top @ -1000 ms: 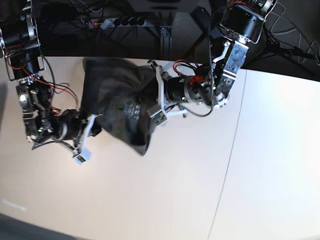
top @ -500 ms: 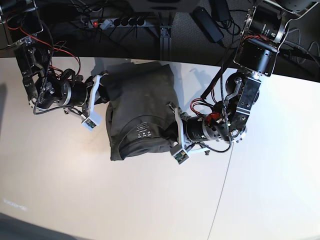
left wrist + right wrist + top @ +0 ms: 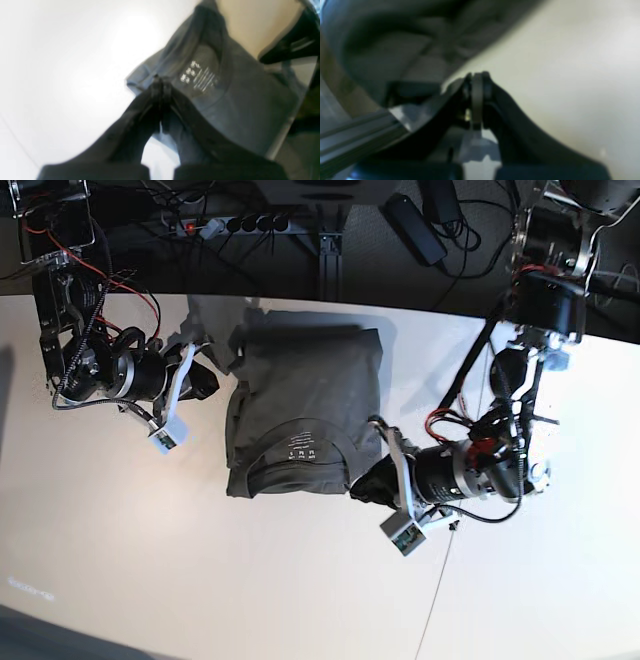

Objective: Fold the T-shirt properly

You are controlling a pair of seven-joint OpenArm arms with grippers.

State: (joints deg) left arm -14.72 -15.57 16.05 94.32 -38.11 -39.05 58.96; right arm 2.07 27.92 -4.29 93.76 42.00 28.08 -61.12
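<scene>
- T-shirt (image 3: 312, 395): lies partly folded on the worktop (image 3: 330, 580), close to the robot-side edge and well apart from the opposite edge.
- Long axis: appears to run roughly from the robot-side edge toward the opposite edge.
- Left gripper (image 3: 362, 487): nearer unit, at the outer left corner of the garment. From it, the fabric lies toward the robot's right and the robot-side edge. Jaws together; a grip on fabric cannot be confirmed.
- Right gripper (image 3: 208, 384): jaws together, just beside the garment's right side; the fabric lies toward the robot's left.
- Next move, as judged: draw both grippers back away from the garment.
- Left wrist view: enlarges the white print (image 3: 195, 75) and shows fingertips overlapping the fabric.
- Right wrist view: shows worktop beyond the fingertips, but no print.
</scene>
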